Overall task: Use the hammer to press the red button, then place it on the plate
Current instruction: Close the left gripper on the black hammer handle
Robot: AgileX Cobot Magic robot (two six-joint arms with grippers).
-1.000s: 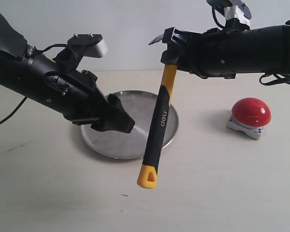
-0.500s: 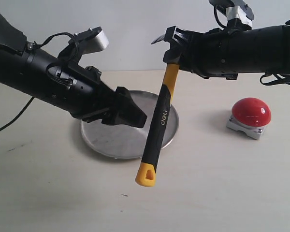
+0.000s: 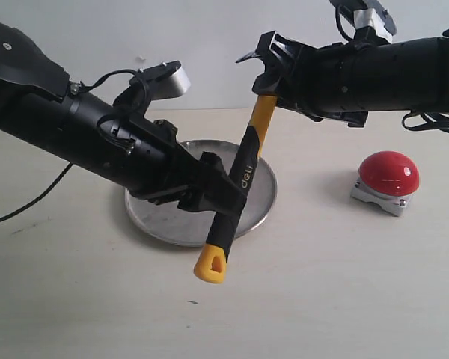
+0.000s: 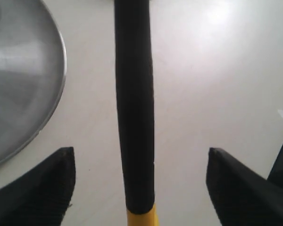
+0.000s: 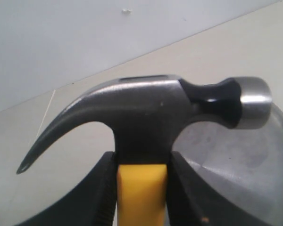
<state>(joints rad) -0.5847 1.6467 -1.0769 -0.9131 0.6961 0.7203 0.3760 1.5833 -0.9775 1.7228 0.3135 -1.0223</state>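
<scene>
Hammer shows head in right wrist view, black handle in left.

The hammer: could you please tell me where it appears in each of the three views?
Exterior: hammer slants across the centre, head up at the right gripper.
Left wrist: its black handle runs down the middle, between open fingers.
Right wrist: its head fills the centre.
Shared landmark: the plate, seen in all three.

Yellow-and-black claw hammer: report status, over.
Right gripper shut on claw hammer below head. Left gripper open, jaws astride handle. Hammer tilted aloft near round silver metal plate; red dome button unobstructed.
</scene>
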